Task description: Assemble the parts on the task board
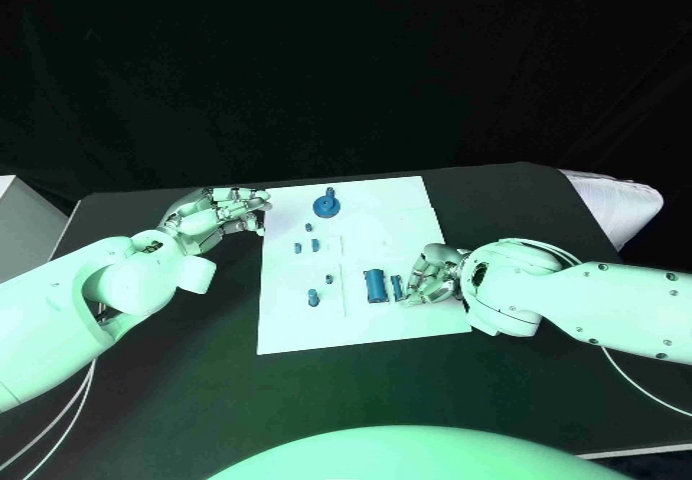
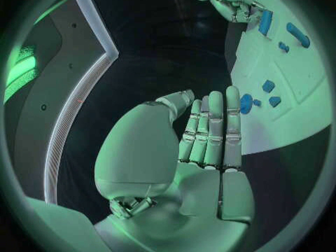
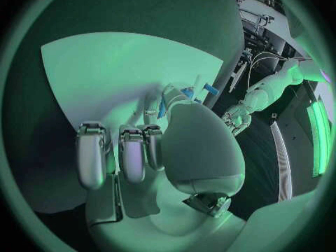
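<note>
Parts [image 1: 378, 285] are what this is all about, the little blue pieces scattered over the white board [image 1: 389, 205] in the middle of the black table [image 1: 188, 400]. A round knobbed one [image 1: 327, 207] stands near the board's far edge, a few small bits [image 1: 306, 243] sit around its middle, and a longer cylinder lies at the near right part of the board.

The right hand [image 1: 428, 276] is right on top of that cylinder area, resting over the board's right edge with fingers curled down toward the pieces. Looks to me like it's going for a pick, but I honestly cannot tell if it's got anything pinched yet; in the right wrist view there's a bit of blue [image 3: 187, 92] just past the palm, nothing conclusive.

The left hand [image 1: 224, 212] hangs just off the board's left edge, fingers straight and close together, holding nothing. My guess is it's parked there to stay out of the way, or ready to steady the board.
</note>
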`<state>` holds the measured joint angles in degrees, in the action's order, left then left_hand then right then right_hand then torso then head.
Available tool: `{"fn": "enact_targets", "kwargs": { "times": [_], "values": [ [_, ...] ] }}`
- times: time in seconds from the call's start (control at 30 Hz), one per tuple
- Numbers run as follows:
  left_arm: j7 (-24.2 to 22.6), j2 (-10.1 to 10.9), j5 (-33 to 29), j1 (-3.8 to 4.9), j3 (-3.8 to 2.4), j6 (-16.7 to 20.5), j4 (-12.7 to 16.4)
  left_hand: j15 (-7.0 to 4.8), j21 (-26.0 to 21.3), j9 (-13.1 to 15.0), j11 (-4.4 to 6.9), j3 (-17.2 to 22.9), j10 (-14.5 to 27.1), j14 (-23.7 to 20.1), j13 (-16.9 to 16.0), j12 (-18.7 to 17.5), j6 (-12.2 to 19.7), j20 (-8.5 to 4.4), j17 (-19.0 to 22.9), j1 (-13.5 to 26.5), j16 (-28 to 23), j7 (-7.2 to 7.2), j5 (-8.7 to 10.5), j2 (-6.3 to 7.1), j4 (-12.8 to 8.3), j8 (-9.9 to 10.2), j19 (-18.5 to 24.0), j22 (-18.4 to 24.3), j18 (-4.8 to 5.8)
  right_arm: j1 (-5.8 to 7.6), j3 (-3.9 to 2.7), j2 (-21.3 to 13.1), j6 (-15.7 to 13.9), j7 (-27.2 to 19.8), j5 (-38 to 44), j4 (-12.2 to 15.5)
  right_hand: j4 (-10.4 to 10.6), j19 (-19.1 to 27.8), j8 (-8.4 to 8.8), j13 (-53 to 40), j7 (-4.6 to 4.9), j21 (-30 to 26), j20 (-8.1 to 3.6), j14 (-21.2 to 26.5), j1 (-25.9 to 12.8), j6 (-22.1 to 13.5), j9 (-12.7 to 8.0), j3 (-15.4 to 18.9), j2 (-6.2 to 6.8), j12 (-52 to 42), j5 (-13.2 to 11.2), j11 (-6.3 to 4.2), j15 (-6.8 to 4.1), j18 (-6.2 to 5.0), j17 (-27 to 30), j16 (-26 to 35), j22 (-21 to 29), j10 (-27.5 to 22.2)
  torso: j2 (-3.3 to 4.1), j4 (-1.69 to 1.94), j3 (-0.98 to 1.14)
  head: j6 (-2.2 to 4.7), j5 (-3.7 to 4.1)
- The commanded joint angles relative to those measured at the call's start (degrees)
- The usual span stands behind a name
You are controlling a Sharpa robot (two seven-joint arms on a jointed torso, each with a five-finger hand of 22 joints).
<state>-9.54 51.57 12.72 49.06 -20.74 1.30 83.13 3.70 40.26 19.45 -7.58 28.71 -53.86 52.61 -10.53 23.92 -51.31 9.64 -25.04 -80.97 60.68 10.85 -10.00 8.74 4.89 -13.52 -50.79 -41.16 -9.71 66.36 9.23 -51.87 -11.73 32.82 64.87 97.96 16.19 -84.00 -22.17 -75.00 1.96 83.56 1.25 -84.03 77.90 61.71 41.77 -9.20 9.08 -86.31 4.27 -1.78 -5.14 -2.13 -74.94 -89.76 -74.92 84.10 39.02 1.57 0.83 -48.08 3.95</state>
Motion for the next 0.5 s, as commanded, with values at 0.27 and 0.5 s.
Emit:
{"fn": "enact_targets", "kwargs": {
  "times": [0.27,0.5],
  "values": [
    [-0.16,-0.13,0.21,-0.03,-0.01,-1.13,-0.03,0.19,0.13,-0.08,-0.09,0.28,0.36,-0.16,0.08,0.24,0.1,-0.3,0.09,-0.81,-0.27,0.15,-0.28,-0.12,-0.36,-0.25,-0.27,-0.16,-0.73,-0.52,0.29,-0.92,1.57,-0.19,0.85,1.56,-0.16,-4.63,-0.07,-12.92,0.04,-0.64,-0.44,-5.97,2.11,-0.33,-0.36,0.18,1.3,0.2,0.84,-0.25,-0.24,0.88,-15.06,-0.24,-13.4,4.23,-0.06,-0.09,0.06,0.11,0.0],
    [-0.18,-0.24,0.22,-0.12,0.0,-1.11,-0.25,0.19,0.16,-0.08,-0.09,0.31,0.36,-0.16,0.09,0.25,0.1,-0.3,0.1,-0.83,-0.29,0.16,-0.28,-0.16,-0.39,-0.25,-0.27,-0.2,-0.73,0.06,0.1,-2.41,-0.15,-1.22,1.08,3.6,0.39,-4.56,0.1,-12.75,0.32,-1.0,-0.33,-5.95,1.95,-0.54,-0.65,0.97,1.91,0.53,1.9,-0.02,-0.1,0.82,-15.01,-0.22,-13.32,4.07,-0.15,-0.05,-0.04,0.4,0.19]
  ]
}}
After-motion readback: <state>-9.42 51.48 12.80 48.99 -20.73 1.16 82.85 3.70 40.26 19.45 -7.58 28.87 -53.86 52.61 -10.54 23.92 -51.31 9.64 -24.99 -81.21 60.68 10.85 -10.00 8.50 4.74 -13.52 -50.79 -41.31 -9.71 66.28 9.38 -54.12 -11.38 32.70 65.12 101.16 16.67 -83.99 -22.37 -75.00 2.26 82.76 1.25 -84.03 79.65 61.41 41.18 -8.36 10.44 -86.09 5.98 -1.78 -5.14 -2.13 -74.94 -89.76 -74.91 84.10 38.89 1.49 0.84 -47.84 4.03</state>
